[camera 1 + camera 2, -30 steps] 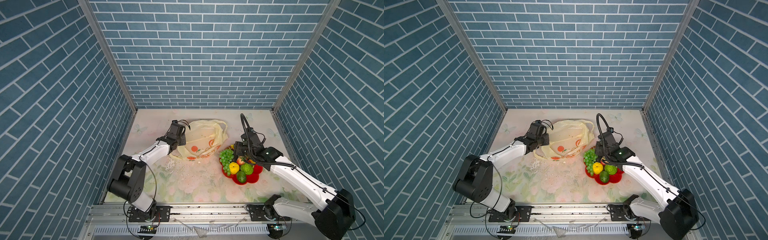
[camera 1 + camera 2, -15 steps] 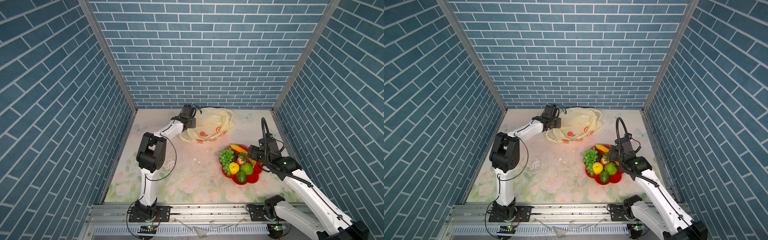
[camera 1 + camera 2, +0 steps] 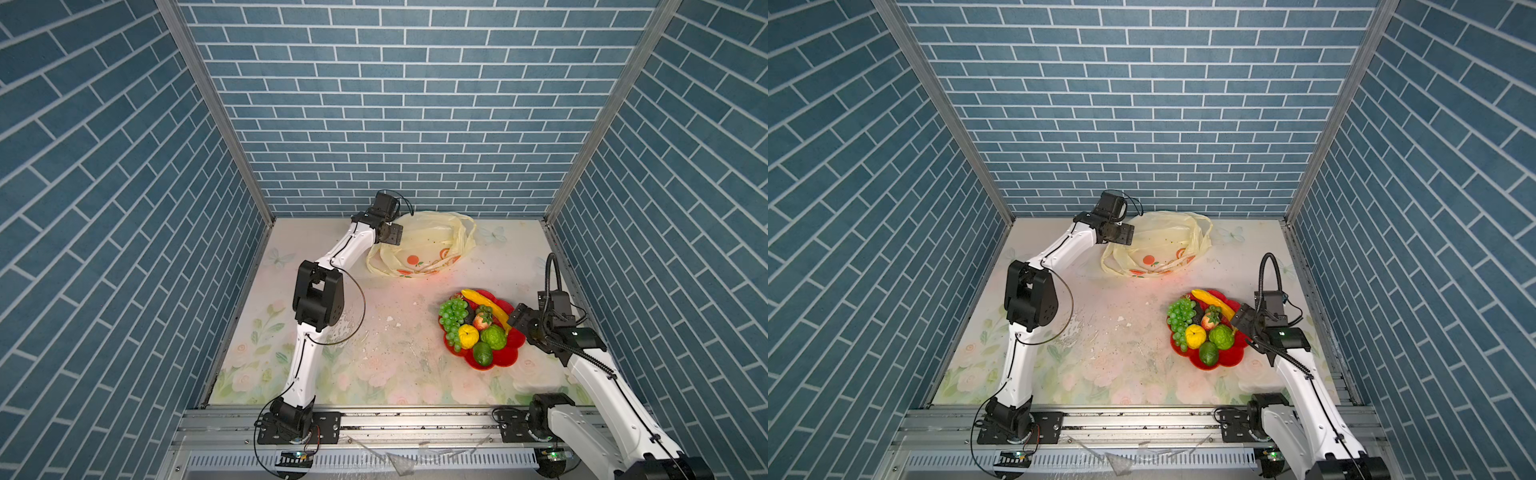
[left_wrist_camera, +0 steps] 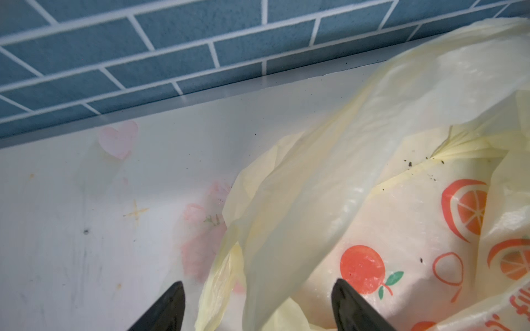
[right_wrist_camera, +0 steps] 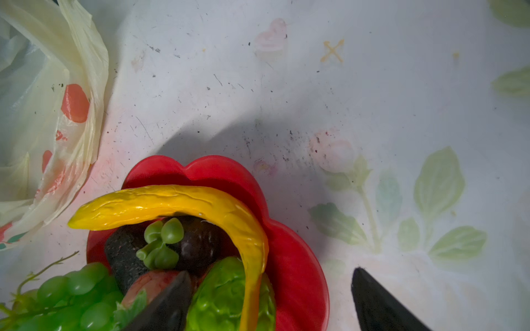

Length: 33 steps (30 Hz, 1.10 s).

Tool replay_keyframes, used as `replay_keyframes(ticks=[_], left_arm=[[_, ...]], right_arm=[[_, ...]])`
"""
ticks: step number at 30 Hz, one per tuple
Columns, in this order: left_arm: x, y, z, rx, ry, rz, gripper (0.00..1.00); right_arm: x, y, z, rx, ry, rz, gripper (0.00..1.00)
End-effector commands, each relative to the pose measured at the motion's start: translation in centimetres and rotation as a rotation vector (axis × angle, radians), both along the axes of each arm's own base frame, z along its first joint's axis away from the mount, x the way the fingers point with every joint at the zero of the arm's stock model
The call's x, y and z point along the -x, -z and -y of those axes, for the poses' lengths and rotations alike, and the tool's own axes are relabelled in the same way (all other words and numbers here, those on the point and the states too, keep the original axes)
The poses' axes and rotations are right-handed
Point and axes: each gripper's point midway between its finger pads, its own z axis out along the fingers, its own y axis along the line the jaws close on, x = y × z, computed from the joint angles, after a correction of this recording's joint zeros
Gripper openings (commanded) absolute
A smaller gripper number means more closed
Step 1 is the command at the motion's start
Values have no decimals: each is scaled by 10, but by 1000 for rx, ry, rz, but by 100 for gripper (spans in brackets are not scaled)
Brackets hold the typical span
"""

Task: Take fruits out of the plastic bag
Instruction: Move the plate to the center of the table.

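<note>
The fruits lie heaped on a red plate [image 3: 505, 361] near the right edge of the tabletop [image 3: 374, 353], somewhat toward its front. The grapes [image 3: 453, 313] are on the side facing the tabletop's middle, and a banana [image 3: 486, 305] curves along the far side. A strawberry [image 3: 483, 320] sits in the centre. A lemon [image 3: 468, 336] and a bumpy green citrus [image 3: 493, 337] lie side by side nearer the front, with a green avocado [image 3: 483, 352] by the front rim. The right wrist view shows a dark avocado [image 5: 123, 252] tucked under the banana's arch.

The plastic bag [image 3: 428, 245] lies slack and crumpled at the far edge of the tabletop, about midway along it. It is close to the brick wall [image 3: 395, 124] and only a small gap from the plate.

The left gripper [image 3: 392, 235] hangs over the bag's left end. Its fingers [image 4: 169, 309] are spread wide, and a loose fold of the bag lies between them without being pinched.

The right gripper [image 3: 519, 318] is at the plate's right rim, also spread and holding nothing. One black finger [image 5: 172, 298] is over the strawberry and citrus, and the other is over bare tabletop. Whether that finger touches the fruit cannot be told.
</note>
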Motion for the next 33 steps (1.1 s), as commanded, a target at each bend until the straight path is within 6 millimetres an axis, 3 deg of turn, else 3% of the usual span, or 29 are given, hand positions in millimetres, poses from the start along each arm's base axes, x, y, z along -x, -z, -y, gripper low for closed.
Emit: replay_keyframes(ticks=[1, 7, 10, 18, 25, 33], left_arm=[[29, -23, -10, -7, -31, -66, 88], [81, -53, -28, 120, -113, -23, 95], [111, -58, -40, 227, -165, 54, 96], [175, -47, -72, 316, -223, 189, 99], [207, -33, -93, 306, -246, 215, 99], [225, -14, -105, 264, -254, 195, 99]], right_arm=[[0, 4, -1, -107, 44, 27, 90], [-10, 11, -8, -243, 21, 94, 92], [-15, 16, -10, -275, 10, 102, 92], [-25, 22, -19, -326, -30, 113, 86], [-26, 29, -31, -370, -51, 91, 82], [-33, 29, -55, -351, -99, 80, 81]])
